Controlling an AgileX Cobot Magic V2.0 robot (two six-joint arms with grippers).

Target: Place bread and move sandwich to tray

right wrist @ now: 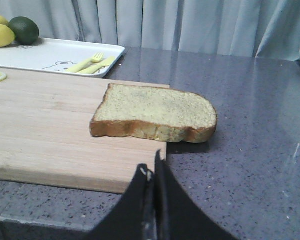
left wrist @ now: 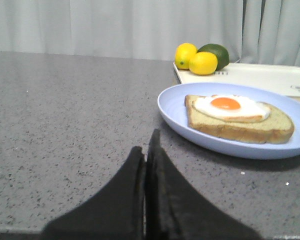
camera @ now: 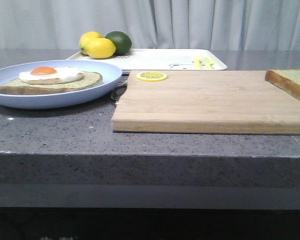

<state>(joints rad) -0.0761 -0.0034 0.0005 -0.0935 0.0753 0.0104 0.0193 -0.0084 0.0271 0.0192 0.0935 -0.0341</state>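
The sandwich (camera: 50, 80), bread with a fried egg, lies on a light-blue plate (camera: 20, 97) at the left; it also shows in the left wrist view (left wrist: 237, 117). The thick bread slice (camera: 290, 82) lies at the right end of the wooden cutting board (camera: 210, 102), overhanging its corner in the right wrist view (right wrist: 155, 112). The white tray (camera: 160, 59) sits behind the board. My left gripper (left wrist: 147, 145) is shut and empty, near the plate's rim. My right gripper (right wrist: 152, 170) is shut and empty, short of the bread. Neither gripper shows in the front view.
Two lemons (camera: 97, 46) and a lime (camera: 119, 42) sit on the tray's far left corner. A yellow-green fork and knife (right wrist: 92, 64) lie on the tray. A lemon slice (camera: 151, 76) lies on the board's back edge. The grey counter's front edge (camera: 150, 155) runs close.
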